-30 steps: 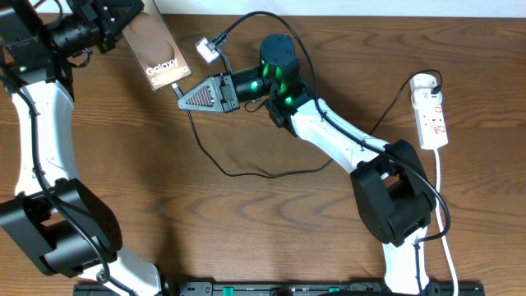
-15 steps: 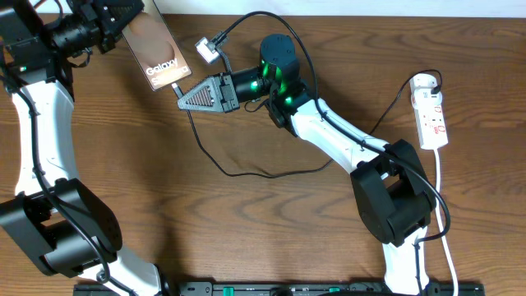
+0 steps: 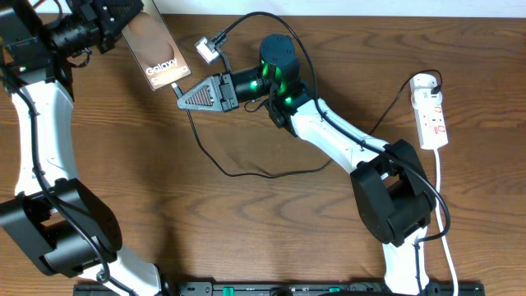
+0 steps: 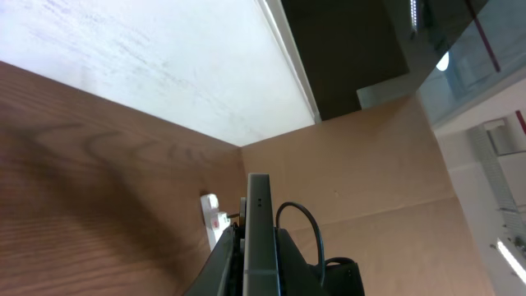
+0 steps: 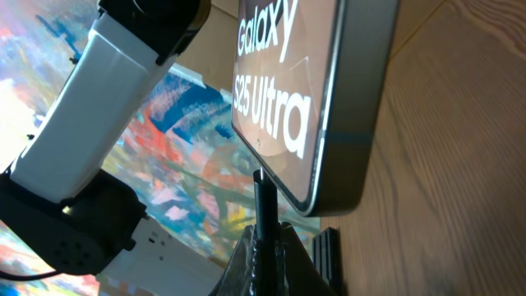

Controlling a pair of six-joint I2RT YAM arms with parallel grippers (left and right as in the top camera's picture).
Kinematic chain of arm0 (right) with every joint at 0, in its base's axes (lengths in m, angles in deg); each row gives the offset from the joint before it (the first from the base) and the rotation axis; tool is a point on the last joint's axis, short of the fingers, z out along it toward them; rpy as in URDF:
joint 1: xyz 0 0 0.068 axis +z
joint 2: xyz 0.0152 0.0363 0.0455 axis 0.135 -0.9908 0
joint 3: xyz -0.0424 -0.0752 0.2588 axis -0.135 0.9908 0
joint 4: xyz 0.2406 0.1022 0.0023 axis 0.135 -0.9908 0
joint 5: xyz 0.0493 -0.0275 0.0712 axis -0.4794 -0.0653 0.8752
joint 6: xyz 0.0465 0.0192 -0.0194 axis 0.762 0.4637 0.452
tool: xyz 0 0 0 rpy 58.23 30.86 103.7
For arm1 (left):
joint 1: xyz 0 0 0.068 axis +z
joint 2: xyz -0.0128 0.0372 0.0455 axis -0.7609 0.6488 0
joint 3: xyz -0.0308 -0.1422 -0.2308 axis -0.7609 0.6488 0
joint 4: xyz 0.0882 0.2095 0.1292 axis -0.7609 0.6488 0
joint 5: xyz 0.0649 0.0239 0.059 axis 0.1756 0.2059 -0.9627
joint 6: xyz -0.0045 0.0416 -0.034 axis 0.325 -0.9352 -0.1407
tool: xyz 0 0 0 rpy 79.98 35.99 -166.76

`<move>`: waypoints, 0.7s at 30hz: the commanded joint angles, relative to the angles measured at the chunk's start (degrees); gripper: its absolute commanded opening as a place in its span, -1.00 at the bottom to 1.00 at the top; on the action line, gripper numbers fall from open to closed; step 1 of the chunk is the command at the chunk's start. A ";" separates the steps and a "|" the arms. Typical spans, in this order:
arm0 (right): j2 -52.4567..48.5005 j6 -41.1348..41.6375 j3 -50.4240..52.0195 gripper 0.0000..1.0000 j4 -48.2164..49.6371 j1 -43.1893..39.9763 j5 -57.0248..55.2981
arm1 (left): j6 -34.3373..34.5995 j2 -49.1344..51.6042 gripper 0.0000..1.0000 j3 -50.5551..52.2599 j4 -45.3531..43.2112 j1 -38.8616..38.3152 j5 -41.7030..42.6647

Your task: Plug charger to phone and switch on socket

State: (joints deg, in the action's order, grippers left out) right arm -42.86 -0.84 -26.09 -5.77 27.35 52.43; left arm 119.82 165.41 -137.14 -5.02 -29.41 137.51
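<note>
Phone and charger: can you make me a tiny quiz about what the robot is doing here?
1. True or false: the left hand holds the phone.
2. Which hand is nearer the socket?
3. Where is the charger's plug tip?
A: in the right hand, at the phone's bottom edge.
B: in the socket.
C: in the left hand.

Key: 1 true; 2 the right hand; 3 A.
</note>
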 commanded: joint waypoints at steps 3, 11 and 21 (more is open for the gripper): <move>-0.28 2.12 -0.68 -0.98 0.04 -0.15 -4.28 | -0.39 -0.63 -0.85 -0.31 -0.33 -0.15 1.75; -0.28 4.00 -0.68 -0.98 0.07 -0.15 -6.40 | -0.59 -0.63 -0.85 -0.31 -0.35 -0.15 2.80; -0.28 5.16 -0.68 -0.98 0.07 -0.13 -7.87 | -0.61 -0.63 -0.86 -0.31 -0.33 -0.20 3.04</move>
State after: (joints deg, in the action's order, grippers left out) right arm -42.86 2.92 -26.09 -5.95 27.35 50.99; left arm 119.34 165.41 -137.17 -5.26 -29.30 136.63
